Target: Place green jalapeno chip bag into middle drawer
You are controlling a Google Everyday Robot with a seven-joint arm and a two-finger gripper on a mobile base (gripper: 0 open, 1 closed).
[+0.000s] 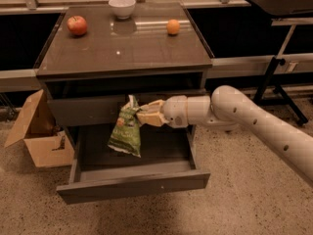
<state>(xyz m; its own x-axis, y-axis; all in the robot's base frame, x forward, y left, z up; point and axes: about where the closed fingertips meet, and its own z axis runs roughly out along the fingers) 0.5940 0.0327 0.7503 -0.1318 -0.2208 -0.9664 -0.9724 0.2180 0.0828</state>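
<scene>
Now, with the pale end effector (143, 116) clamped on the top of the crinkly green foil chip bag (125, 135) dangling over the open dark-grey middle drawer (137, 186), beware a high release draping it across the rim.

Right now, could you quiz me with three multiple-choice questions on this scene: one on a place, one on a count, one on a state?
1. Where is the green jalapeno chip bag?
A) on the floor
B) hanging above the open middle drawer
C) on a chair

2. How many fruits lie on the tabletop?
A) two
B) four
C) none

3. What is the end effector doing?
A) pinching the bag's top
B) resting on the floor
C) hanging empty, wide open

Answers:
1 B, the bag dangles over the pulled-out drawer.
2 A, one apple and one orange.
3 A, in front of the cabinet, it is closed on the bag's upper edge.
</scene>
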